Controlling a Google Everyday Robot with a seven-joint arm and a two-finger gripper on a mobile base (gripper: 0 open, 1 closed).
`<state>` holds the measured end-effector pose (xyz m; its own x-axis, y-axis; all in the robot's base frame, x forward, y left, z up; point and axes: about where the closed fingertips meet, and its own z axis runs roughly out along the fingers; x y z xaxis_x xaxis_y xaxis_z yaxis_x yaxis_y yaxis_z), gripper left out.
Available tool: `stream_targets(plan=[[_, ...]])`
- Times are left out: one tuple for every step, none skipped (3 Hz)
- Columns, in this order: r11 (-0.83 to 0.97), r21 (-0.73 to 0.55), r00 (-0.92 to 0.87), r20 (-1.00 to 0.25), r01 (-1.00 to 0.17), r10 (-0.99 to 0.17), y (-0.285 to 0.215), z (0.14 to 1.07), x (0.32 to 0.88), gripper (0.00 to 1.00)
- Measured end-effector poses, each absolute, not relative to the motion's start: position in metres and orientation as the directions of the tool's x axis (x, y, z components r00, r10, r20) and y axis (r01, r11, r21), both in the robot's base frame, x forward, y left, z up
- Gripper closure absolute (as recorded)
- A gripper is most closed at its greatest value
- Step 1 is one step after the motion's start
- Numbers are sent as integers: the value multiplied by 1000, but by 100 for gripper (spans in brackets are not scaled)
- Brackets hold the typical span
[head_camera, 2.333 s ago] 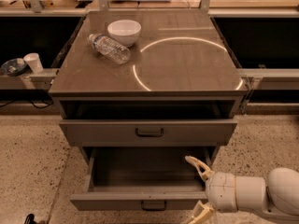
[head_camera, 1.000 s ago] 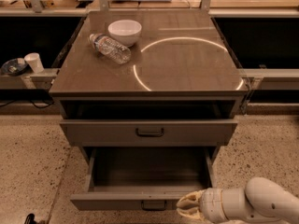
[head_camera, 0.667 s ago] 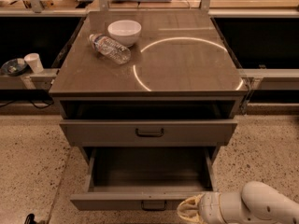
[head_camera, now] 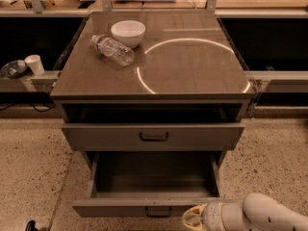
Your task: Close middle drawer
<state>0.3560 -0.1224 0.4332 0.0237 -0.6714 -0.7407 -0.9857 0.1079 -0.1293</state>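
The middle drawer [head_camera: 144, 207] is pulled far out of the cabinet, showing its deep, empty tray [head_camera: 153, 176]. Its shallow front panel, with a small dark centre pull [head_camera: 159, 211], is near the bottom of the camera view. My gripper [head_camera: 191, 219] is low at the bottom, just in front of that panel and to the right of the pull. Its cream fingers are drawn together and hold nothing. I cannot tell whether they touch the panel. My white arm [head_camera: 262, 215] reaches in from the lower right.
The taller top drawer [head_camera: 153, 136] with its wide dark handle stands closed above. On the cabinet top [head_camera: 192, 66] are a white bowl [head_camera: 128, 33] and a plastic bottle [head_camera: 113, 49] lying on its side. A white cup [head_camera: 34, 64] sits on the left ledge. The speckled floor surrounds the cabinet.
My gripper dropped from the drawer's right side, fingers spread, to the front panel near the pull, and its fingers came together. The drawer has not visibly moved.
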Motion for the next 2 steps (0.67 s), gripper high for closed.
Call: stream_targets(plan=[[163, -175, 14, -723, -971, -690, -125, 409, 368, 90], [197, -196, 1, -712, -961, -702, -126, 399, 373, 65]])
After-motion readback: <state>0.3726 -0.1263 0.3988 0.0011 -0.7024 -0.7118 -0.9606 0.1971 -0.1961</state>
